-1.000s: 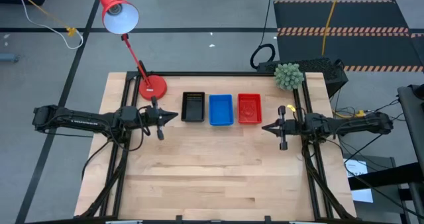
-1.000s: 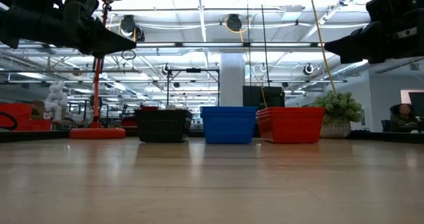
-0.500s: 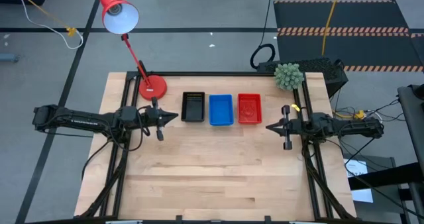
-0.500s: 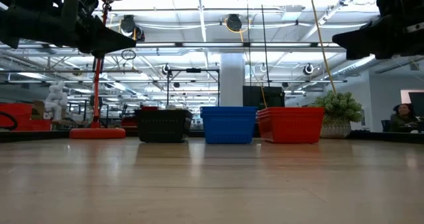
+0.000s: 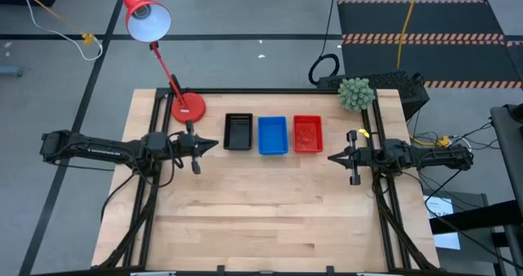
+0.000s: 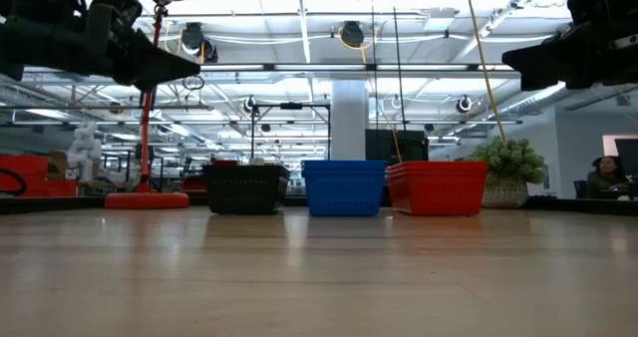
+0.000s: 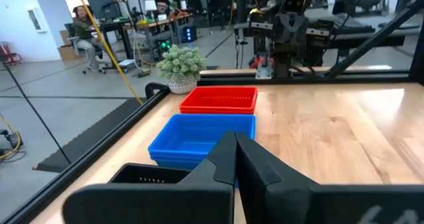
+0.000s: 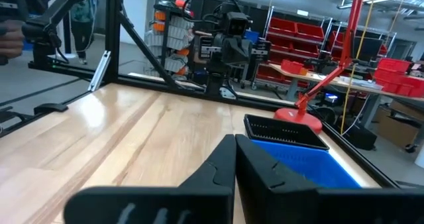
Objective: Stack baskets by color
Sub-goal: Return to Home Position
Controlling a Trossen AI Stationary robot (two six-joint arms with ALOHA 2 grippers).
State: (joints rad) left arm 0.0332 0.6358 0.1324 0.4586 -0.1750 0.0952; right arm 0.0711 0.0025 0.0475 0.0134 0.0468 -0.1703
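Three stacks of baskets stand in a row on the table's far part: black (image 5: 239,131), blue (image 5: 272,135) and red (image 5: 307,134), each resting on its bottom. In the low view they show as black (image 6: 246,188), blue (image 6: 344,186) and red (image 6: 438,186). My left gripper (image 5: 216,143) hovers shut above the table, left of the black stack, pointing level toward it. My right gripper (image 5: 330,157) hovers shut at the table's right, right of the red stack. Both touch nothing. Their shut fingers show in the left wrist view (image 7: 235,159) and the right wrist view (image 8: 235,159).
A red desk lamp's round base (image 5: 188,107) stands at the far left, beside the black stack. A small green plant (image 5: 355,93) sits at the far right corner. The near half of the wooden table (image 5: 261,219) lies bare. A seated person shows beyond the table (image 6: 603,176).
My right gripper has drawn back a little toward the table's right edge, away from the red stack, staying level and shut. The baskets have kept still.
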